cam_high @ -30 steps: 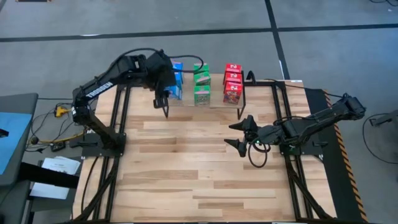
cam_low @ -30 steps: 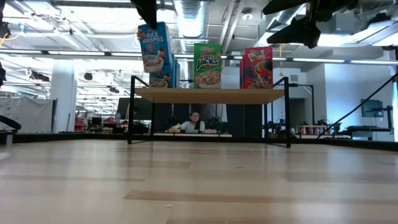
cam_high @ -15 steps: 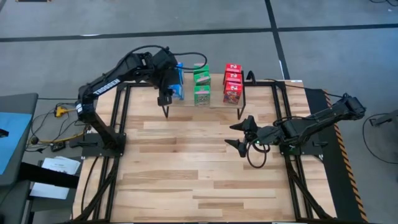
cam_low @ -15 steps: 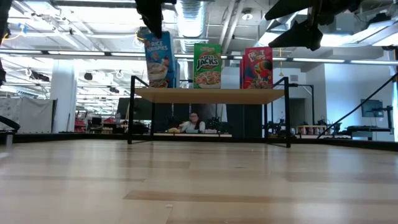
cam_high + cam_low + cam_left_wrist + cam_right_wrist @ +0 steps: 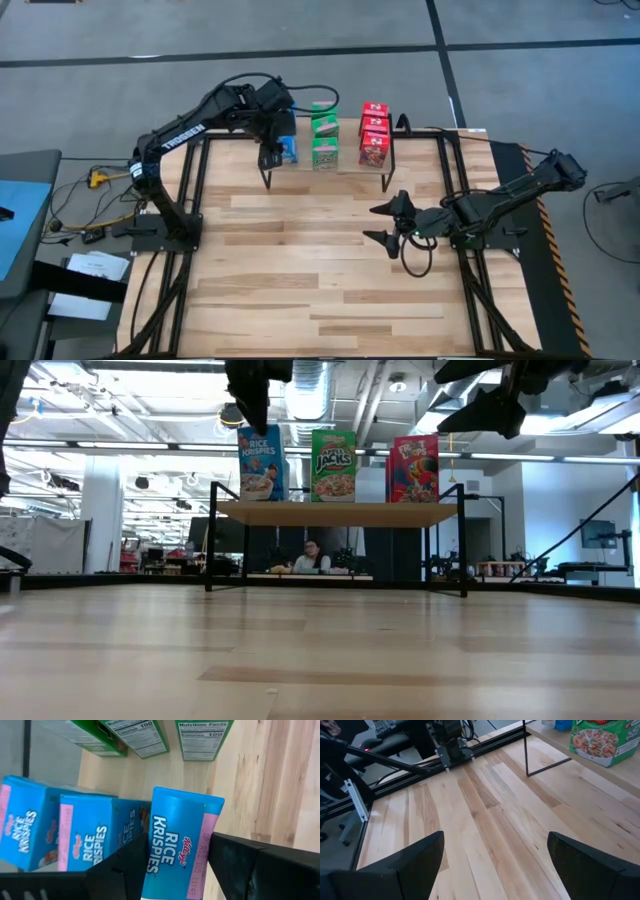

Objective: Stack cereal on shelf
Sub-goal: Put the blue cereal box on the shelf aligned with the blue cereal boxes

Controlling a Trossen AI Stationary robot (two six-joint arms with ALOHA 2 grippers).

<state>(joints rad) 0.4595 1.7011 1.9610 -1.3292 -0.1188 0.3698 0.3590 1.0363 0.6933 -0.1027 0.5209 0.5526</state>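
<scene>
Blue Rice Krispies box (image 5: pixel 180 850) is pinched between the left gripper (image 5: pixel 272 152) jaws, held by its upper end, broad faces against the pads. It hangs at the front left of the shelf (image 5: pixel 340 513), over the open slot ahead of the two other blue boxes (image 5: pixel 65 832); from the low view its base looks at or just above the board, contact not certain.

Handling, my read: thin printed cardboard, light, mostly air inside. Walls will dent under a hard squeeze, and the glossy print may slip under a soft one. Best hold is across the broad faces near the top edge, where the folded flaps stiffen it, as now. Tall and narrow, so it tips easily if let go while tilted.

Green boxes (image 5: pixel 323 135) and red boxes (image 5: pixel 373 133) stand in their own rows further along the shelf.

Right gripper (image 5: pixel 383 224) hovers over the bare counter (image 5: pixel 300 270) well clear of the shelf, jaws wide apart, holding nothing.

Against a second ago: the blue box has moved in toward the green row, come lower, and swung from a visible lean to nearly upright. Right arm has barely shifted
</scene>
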